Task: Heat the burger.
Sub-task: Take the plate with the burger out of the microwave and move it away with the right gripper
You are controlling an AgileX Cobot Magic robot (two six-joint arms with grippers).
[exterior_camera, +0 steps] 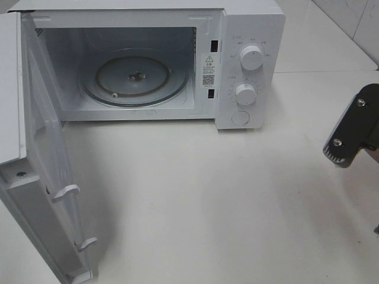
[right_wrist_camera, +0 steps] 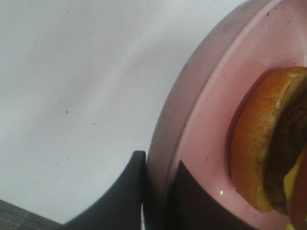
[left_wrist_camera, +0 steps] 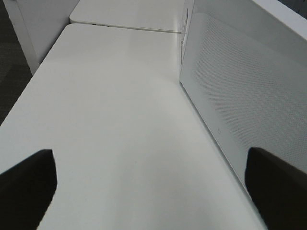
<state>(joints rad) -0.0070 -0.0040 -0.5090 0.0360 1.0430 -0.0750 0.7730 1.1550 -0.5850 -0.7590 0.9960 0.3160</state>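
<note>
1. From the high camera you see a white microwave [exterior_camera: 177, 59] at the far edge of the white worktop [exterior_camera: 207, 195], its door [exterior_camera: 35, 177] swung wide open toward the left edge. Inside, the glass turntable [exterior_camera: 135, 80] is bare. Two round knobs [exterior_camera: 251, 58] sit one above the other on the right-hand control panel. At the right edge of the worktop the black body of your right claw [exterior_camera: 352, 127] comes into view; the burger is out of this picture.

2. From the left wrist camera you see your left claw [left_wrist_camera: 153, 187] spread wide, its two dark fingers [left_wrist_camera: 29, 187] at either side with nothing between them. It hangs over bare worktop just beside the dotted outer face of the microwave door [left_wrist_camera: 240, 96].

3. From the right wrist camera you see your right claw [right_wrist_camera: 156, 196] pressed together on the rim of a pink plate [right_wrist_camera: 201, 110], one dark finger [right_wrist_camera: 120, 191] under the rim and the other on top. The burger [right_wrist_camera: 268, 143] sits on that plate, near the pinched rim, its golden bun, dark patty and a bit of yellow cheese showing.
</note>
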